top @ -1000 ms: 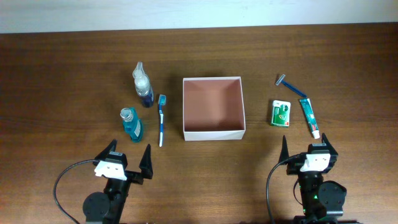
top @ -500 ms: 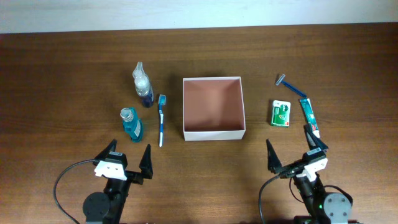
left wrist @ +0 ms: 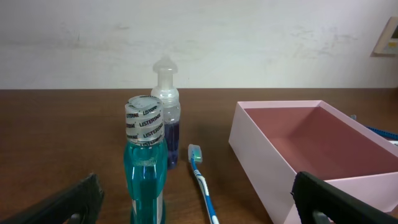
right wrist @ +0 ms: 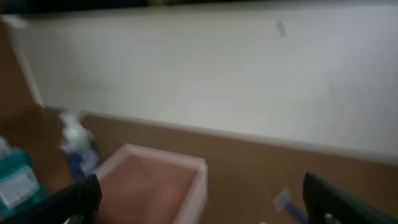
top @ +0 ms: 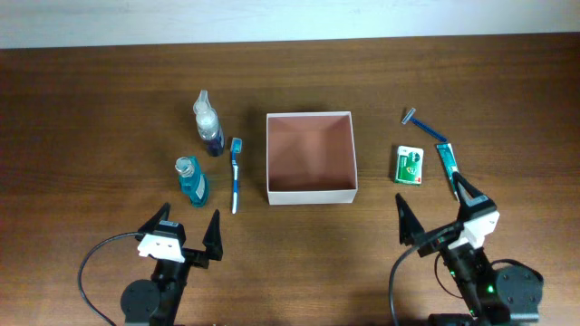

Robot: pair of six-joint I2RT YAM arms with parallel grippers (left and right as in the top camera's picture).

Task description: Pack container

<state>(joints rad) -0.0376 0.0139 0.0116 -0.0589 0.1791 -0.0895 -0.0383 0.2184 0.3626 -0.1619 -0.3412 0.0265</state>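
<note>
The container (top: 311, 193), a square white-walled box with a pinkish-brown inside, stands at the table's middle; nothing shows inside it. Left of it are a clear spray bottle (top: 207, 122), a teal mouthwash bottle (top: 191, 179) and a blue toothbrush (top: 236, 174). Right of it are a razor (top: 424, 125), a green-and-white packet (top: 410, 165) and a toothpaste tube (top: 444, 158), partly under a finger of my right gripper (top: 433, 204). That gripper is open and empty. My left gripper (top: 188, 226) is open and empty, near the front edge in front of the mouthwash (left wrist: 144, 168) and toothbrush (left wrist: 202, 180).
The left wrist view shows the spray bottle (left wrist: 166, 106) and the container (left wrist: 267, 155) ahead to the right. The right wrist view is blurred; the container (right wrist: 193, 186), the razor (right wrist: 286, 202) and the bottles at far left show in it. A white wall runs behind the table.
My right arm has risen, its open fingers turning toward the toothpaste tube and packet. The left arm and all objects have not moved.
</note>
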